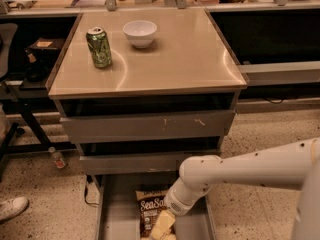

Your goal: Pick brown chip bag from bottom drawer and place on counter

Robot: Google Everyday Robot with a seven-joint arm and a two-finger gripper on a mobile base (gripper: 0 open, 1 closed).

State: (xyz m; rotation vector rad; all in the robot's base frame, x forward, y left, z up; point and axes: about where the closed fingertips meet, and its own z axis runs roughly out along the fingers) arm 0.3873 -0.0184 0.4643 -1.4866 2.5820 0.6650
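Note:
The brown chip bag point(150, 209) lies flat in the open bottom drawer point(115, 214), its white "Sea Salt" script facing up. My white arm reaches in from the right and bends down into the drawer. The gripper point(162, 228) is at the bag's lower right part, right over it, near the frame's bottom edge. It is open and does not grip the bag. The counter point(175, 54) is the glossy beige top of the grey cabinet above.
A green can point(99, 46) and a white bowl point(139, 33) stand on the counter's back left. Two grey drawers point(150, 126) sit above the open one. A light bench runs along the back. A shoe point(12, 207) is on the floor at left.

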